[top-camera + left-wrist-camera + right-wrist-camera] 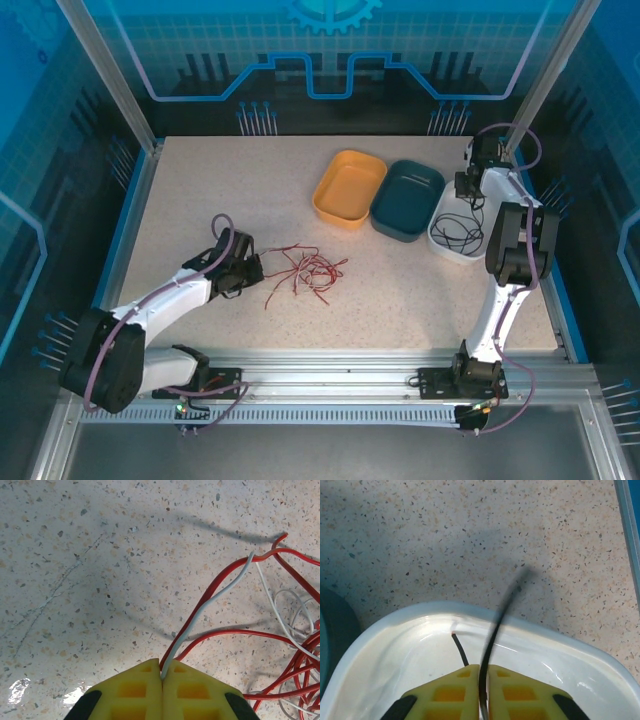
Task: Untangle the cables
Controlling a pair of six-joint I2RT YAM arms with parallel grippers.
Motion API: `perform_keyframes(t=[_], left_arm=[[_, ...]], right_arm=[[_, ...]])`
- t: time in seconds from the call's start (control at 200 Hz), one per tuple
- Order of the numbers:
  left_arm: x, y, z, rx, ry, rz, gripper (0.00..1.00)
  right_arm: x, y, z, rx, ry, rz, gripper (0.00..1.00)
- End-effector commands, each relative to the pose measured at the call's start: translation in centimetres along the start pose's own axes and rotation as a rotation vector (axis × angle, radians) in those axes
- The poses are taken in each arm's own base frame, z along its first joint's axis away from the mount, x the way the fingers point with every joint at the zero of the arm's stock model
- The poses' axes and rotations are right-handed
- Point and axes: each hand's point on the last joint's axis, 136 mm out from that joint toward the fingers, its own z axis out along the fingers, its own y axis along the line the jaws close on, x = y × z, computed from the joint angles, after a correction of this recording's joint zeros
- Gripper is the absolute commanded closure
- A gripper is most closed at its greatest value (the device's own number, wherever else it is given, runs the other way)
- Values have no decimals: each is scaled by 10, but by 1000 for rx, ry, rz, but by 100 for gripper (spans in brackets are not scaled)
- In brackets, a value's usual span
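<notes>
A loose tangle of red and white cables [306,271] lies on the speckled table. My left gripper [247,272] sits at the tangle's left edge. In the left wrist view that gripper [161,666] is shut on a white cable [210,600], which runs up and right beside a red cable [215,582] into the tangle [300,655]. My right gripper [470,186] hovers over the white tray [447,250], where black cables [458,233] lie. In the right wrist view the right gripper [484,669] is slightly open around a black cable [501,612] that rises blurred above the tray; another black cable end [460,650] rests inside.
An orange tray [349,188] and a teal tray [407,199] stand at the back centre, left of the white tray's rim [580,651]. Blue-edged walls border the table on the left and right. Bare table lies in front of the tangle.
</notes>
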Motion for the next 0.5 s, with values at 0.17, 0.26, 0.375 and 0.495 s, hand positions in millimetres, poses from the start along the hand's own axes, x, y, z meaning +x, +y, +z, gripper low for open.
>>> perform_keyframes(t=[0.17, 0.26, 0.375, 0.495], left_arm=[[-2, -2, -6, 32, -23, -11, 100], [-2, -2, -6, 34, -24, -10, 100], [-2, -2, -7, 38, -26, -11, 100], [-1, -1, -8, 43, -31, -10, 100]], right_arm=[[5, 1, -26, -26, 2, 30, 66], [2, -2, -37, -23, -12, 43, 64], [2, -5, -52, -15, -18, 67, 63], [10, -19, -70, 49, -1, 134, 69]])
